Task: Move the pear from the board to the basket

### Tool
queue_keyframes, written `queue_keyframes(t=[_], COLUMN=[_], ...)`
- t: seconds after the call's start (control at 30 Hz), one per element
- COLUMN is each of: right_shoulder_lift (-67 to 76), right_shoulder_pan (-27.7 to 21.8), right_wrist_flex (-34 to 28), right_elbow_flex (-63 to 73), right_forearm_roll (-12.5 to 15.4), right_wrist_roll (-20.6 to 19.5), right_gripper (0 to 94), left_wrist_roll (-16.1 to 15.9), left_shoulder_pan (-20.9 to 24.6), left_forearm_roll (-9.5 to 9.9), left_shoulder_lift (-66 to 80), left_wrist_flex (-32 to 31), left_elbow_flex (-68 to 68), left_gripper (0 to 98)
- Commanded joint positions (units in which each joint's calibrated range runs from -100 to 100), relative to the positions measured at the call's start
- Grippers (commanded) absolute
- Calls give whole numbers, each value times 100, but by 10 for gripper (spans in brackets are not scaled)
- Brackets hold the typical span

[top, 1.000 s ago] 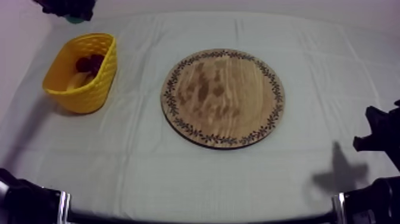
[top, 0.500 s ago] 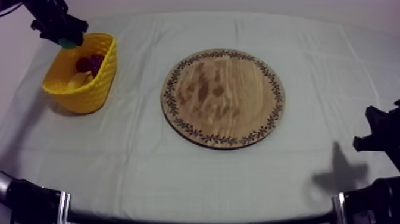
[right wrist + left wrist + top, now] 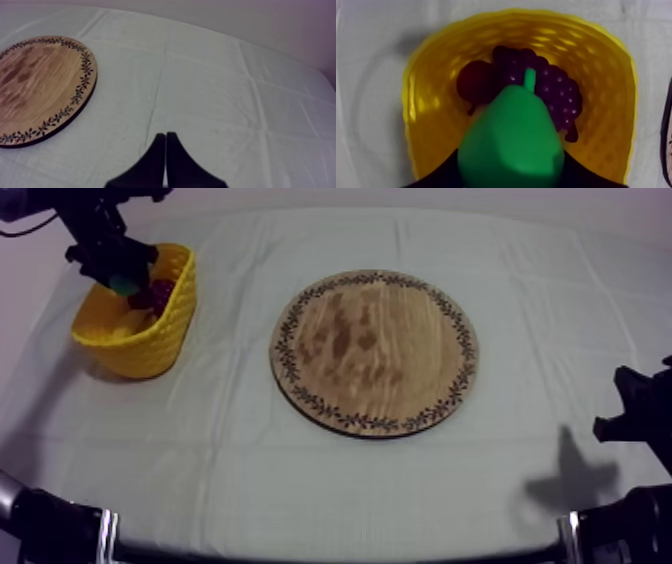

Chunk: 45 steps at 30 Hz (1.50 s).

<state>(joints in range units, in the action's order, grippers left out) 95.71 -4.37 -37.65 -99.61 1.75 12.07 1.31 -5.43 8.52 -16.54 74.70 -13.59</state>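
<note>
Left: your left gripper (image 3: 120, 278) clasps the green pear (image 3: 512, 142) over the yellow basket (image 3: 150, 356), above grapes (image 3: 556, 90) | Step: lower slightly, then let go so it settles, not bounces | Centre: wooden board (image 3: 373, 353) | Right: right gripper (image 3: 165, 150) closed, empty.

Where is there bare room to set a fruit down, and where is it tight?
Bare: the wooden board, and the cloth between it and the yellow basket. Tight: the basket, where grapes and a small red fruit lie beneath the pear held by the left gripper.
</note>
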Motion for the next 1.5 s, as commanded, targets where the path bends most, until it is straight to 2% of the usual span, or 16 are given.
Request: queue_keyframes(t=[0.0, 0.17, 0.3, 0.37, 0.5, 0.6, 0.73, 0.9, 1.07, 1.2, 1.3, 1.47], right_shoulder_lift=[5, 5, 5, 5, 5, 5, 5, 5, 5, 5, 5, 5], right_shoulder_pan=[0, 0, 0, 0, 0, 0, 0, 0, 0, 0, 0, 0], right_wrist_flex=[-2, -2, -2, -2, -2, -2, -2, -2, -2, -2, -2, -2], right_elbow_flex=[-5, -5, -5, -5, -5, -5, -5, -5, -5, -5, -5, -5], right_forearm_roll=[-2, -2, -2, -2, -2, -2, -2, -2, -2, -2, -2, -2], right_wrist_roll=[1, 1, 1, 1, 1, 1, 1, 1, 1, 1, 1, 1], right_gripper=[3, 3, 3, 3, 3, 3, 3, 3, 3, 3, 3, 3], left_wrist_roll=[1, 4, -3, 5, 89, 133, 148, 172, 154, 71, -15, -260], left_shoulder_pan=[-7, -13, -17, -21, -68, -135, -173, -181, -110, -22, 4, 42], left_forearm_roll=[-6, -5, -9, -10, -20, 10, 39, 47, 6, -46, -33, -64], left_shoulder_lift=[-18, -33, -24, -9, 33, 87, 152, 232, 470, 867, 1329, 2321], left_wrist_flex=[5, 62, 125, 180, 543, 848, 957, 913, 509, -5, -525, -1393], left_elbow_flex=[-7, 27, 84, 118, 340, 509, 603, 614, 515, 324, 37, -628], left_gripper=[371, 404, 466, 560, 809, 909, 952, 957, 886, 762, 585, 212])
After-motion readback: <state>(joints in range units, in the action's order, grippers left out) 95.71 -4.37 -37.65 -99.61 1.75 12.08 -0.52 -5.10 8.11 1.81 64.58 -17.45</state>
